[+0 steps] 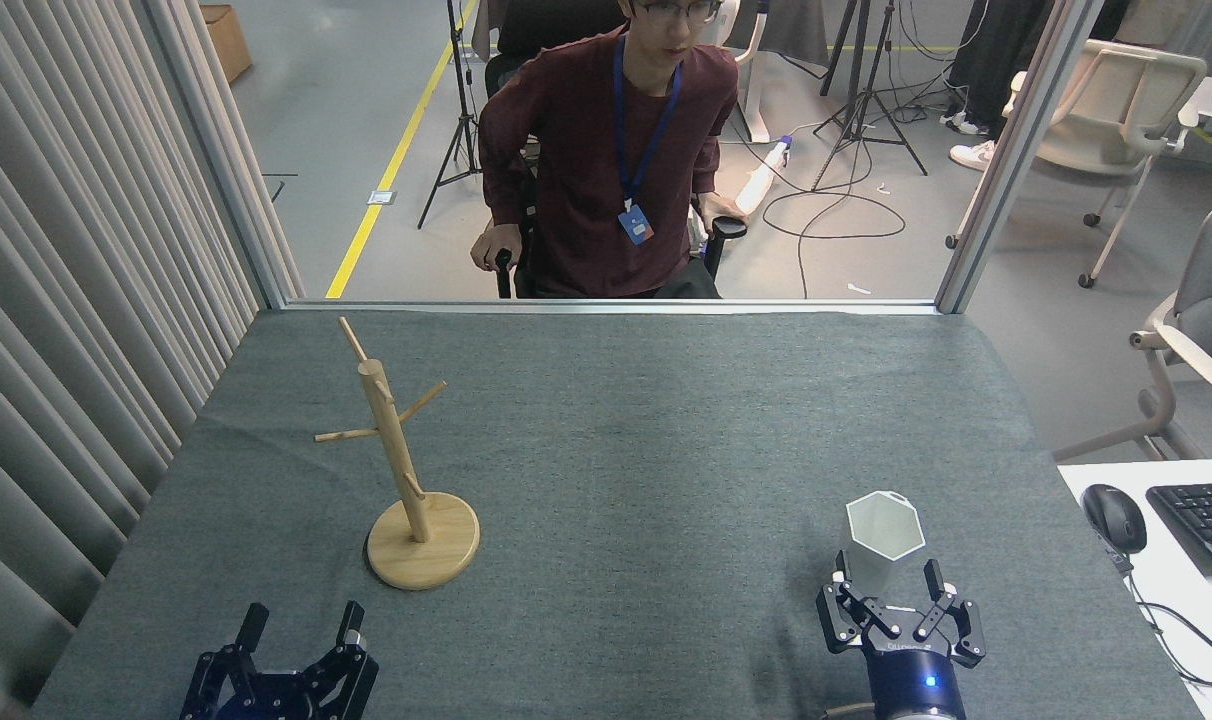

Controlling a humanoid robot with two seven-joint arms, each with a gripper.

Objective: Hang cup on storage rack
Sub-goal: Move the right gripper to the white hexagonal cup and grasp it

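Well left of the cup stands the light wooden mug-tree storage rack [406, 480]. The right gripper [886, 585], jaws apart, flanks the upright white faceted hexagonal cup [881, 540], probably light, rigid and smooth: grip opposite flat facets. The left gripper [298, 622] waits, jaws apart, near the rack's base.

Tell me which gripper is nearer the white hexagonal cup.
Right. The right gripper is open directly in front of the white hexagonal cup, fingers flanking its base. The left gripper sits far off to the cup's left.
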